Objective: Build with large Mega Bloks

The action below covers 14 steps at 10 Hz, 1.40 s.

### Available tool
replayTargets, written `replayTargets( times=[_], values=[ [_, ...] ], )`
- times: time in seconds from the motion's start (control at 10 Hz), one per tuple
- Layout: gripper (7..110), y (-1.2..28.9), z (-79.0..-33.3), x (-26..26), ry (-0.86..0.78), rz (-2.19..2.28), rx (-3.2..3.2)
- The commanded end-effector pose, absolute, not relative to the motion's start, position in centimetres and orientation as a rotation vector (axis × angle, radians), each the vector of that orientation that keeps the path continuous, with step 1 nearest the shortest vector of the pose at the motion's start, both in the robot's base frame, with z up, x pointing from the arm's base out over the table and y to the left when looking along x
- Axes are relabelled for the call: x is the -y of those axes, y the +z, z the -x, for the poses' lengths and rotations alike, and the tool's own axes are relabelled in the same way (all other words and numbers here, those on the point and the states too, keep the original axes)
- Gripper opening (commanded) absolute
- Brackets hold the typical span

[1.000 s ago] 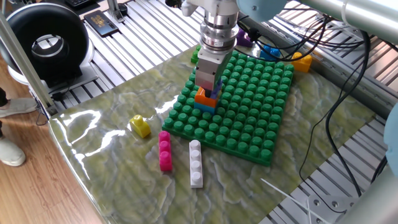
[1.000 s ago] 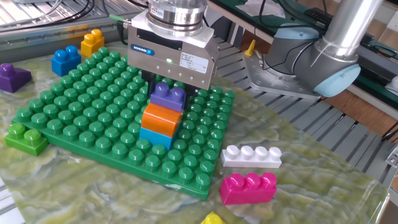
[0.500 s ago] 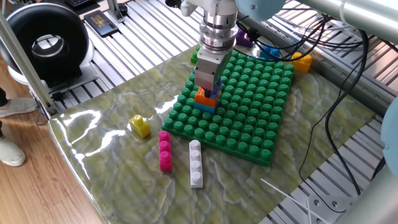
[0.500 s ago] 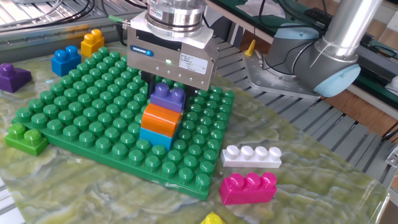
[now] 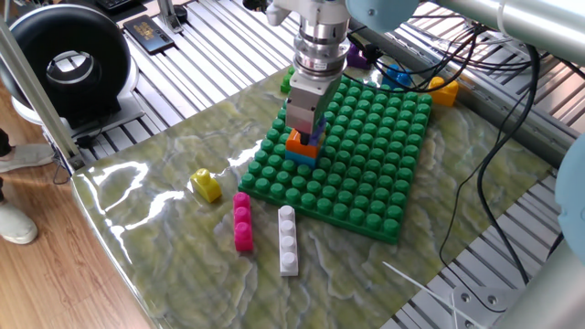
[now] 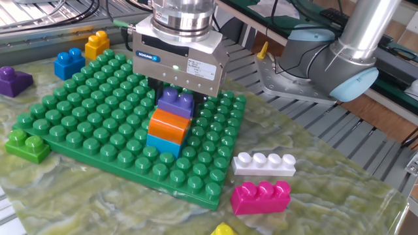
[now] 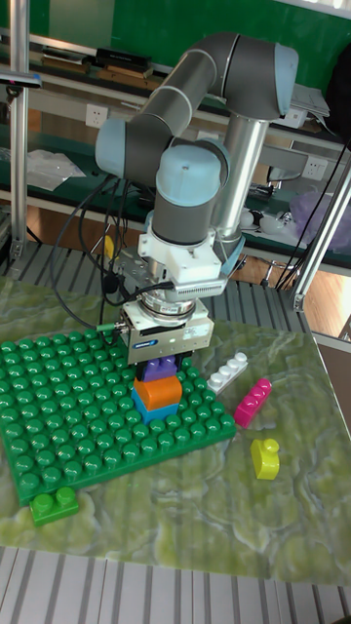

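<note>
Here the claw [image 6: 175, 99] sits over the small purple plastic brick [image 6: 176, 102], topping the orange brick [image 6: 169, 126] and light blue brick [image 6: 162, 144] on the green baseplate [image 6: 78, 111] (grip unclear). Lifting while clamped might uproot the stack.

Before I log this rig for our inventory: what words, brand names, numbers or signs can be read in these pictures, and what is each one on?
"SCHUNK": blue logo at the left of the end effector housing, just legible in the other fixed view.
Small grey print beside that logo: too small to read.
Dark booklet on the slatted bench: cover markings blurred.
The Mega Bloks, such as the purple block, and the green baseplate: no lettering visible.
</note>
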<state>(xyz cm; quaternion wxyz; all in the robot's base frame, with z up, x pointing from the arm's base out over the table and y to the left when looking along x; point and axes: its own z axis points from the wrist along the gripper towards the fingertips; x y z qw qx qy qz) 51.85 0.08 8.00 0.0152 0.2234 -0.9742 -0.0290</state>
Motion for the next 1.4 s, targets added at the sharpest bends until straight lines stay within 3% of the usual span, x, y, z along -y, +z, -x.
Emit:
replayTargets(
  times=[0.0, 0.1, 0.2, 0.3, 0.6, 0.9, 1.0, 1.3],
  values=[
    [7, 8.6, -51.6, -0.5, -0.098, -0.703, 3.010],
    [44, 9.2, -51.2, -1.3, -0.095, -0.694, 2.989],
    [44, 9.6, -51.0, -2.4, -0.132, -0.737, 2.961],
    [107, 9.5, -50.8, -1.7, -0.104, -0.798, 2.932],
    [107, 9.8, -50.5, -1.0, -0.068, -0.789, 2.916],
    [107, 12.9, -51.0, -0.6, -0.031, -0.774, 2.939],
    [88, 13.4, -52.4, -1.1, -0.038, -0.733, 3.017],
    [88, 14.4, -54.7, 0.4, 0.068, -0.511, 3.165]
  ],
)
